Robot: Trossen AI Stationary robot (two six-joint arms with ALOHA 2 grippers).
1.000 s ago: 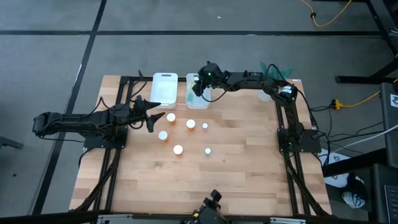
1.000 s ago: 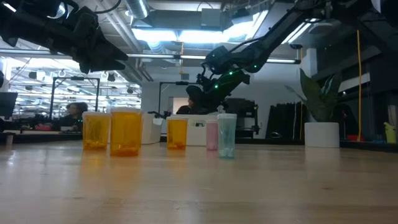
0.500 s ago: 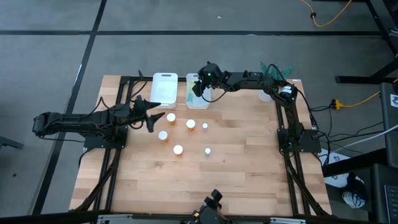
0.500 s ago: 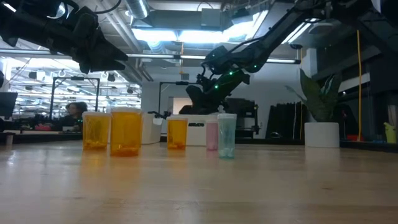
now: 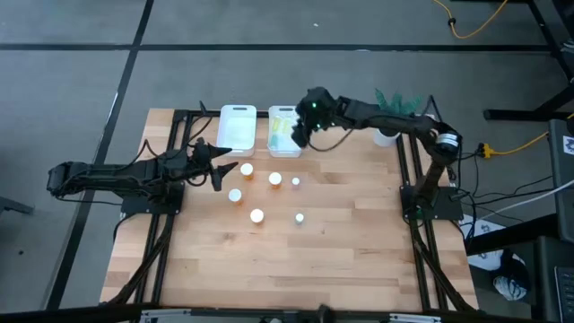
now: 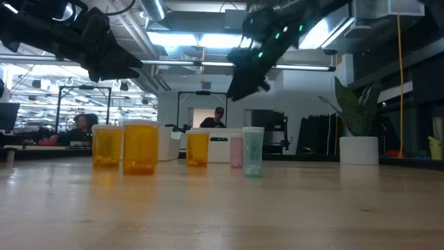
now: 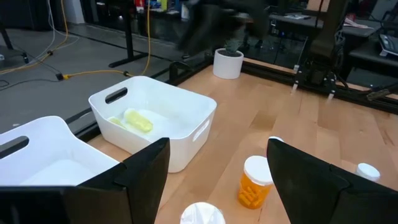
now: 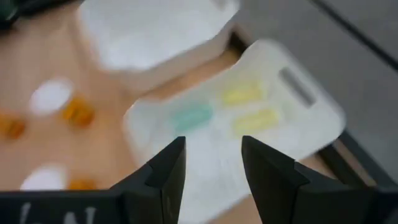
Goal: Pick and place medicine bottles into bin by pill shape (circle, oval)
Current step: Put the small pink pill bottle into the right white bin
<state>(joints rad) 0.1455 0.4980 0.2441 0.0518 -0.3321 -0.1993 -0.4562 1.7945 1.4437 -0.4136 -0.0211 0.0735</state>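
Observation:
Several white-capped bottles stand on the wooden table: orange ones (image 5: 247, 169) (image 5: 275, 178) (image 5: 235, 195) (image 5: 257, 215) and slimmer ones, pinkish (image 5: 296, 182) and pale green (image 5: 300, 217). In the low view they show as orange (image 6: 140, 147), pinkish (image 6: 236, 151) and green (image 6: 252, 151). Three bottles (image 8: 194, 116) lie in the right white bin (image 5: 284, 132); the left white bin (image 5: 237, 127) stands beside it. My right gripper (image 5: 300, 135) is open and empty, above the right bin's near right part. My left gripper (image 5: 218, 168) is open and empty, above the table left of the bottles.
A white pot with a green plant (image 5: 386, 135) stands at the table's far right; it also shows in the low view (image 6: 359, 149). Black frame rails run along the table's left and right sides. Bare wood lies toward the near edge (image 5: 287, 269).
My right gripper has risen from low over the right bin and gone a little toward the table's right edge. My left arm has kept still, and the bottles on the table stand as before.

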